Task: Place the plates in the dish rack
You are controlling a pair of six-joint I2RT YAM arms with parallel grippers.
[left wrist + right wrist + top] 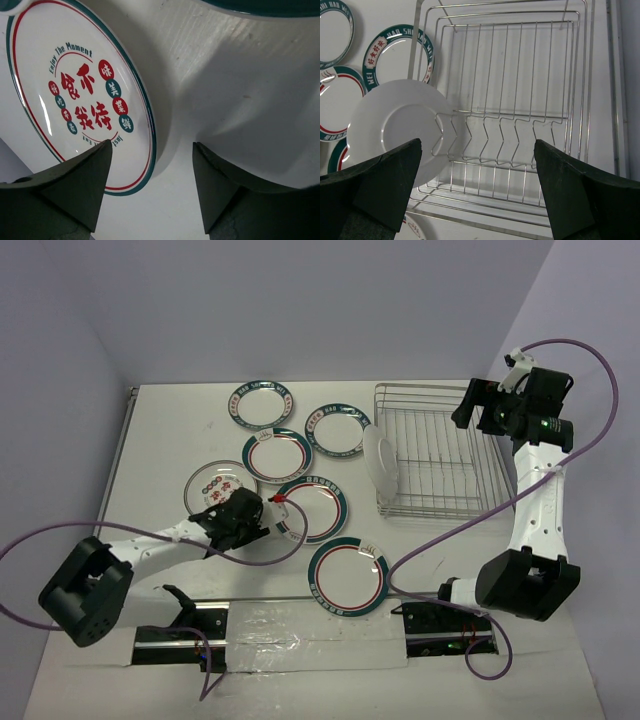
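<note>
Six plates lie flat on the table left of the dish rack point(440, 405). A seventh plate point(381, 468) stands on edge in the rack's left end, plain white underside showing in the right wrist view point(390, 125). My left gripper point(266, 514) is open and empty, low over the table at the rim of the plate with red characters point(220, 487). In the left wrist view the gripper's fingers straddle the rim of that lettered plate point(80, 95). My right gripper point(472, 406) is open and empty, high over the rack's far right point(520, 75).
Other plates lie at the back point(262, 403), point(337, 431), in the middle point(277, 454) and at the front point(348, 575). Purple cables trail from both arms. A taped rail runs along the near edge point(300, 625). Walls close the table at the back and sides.
</note>
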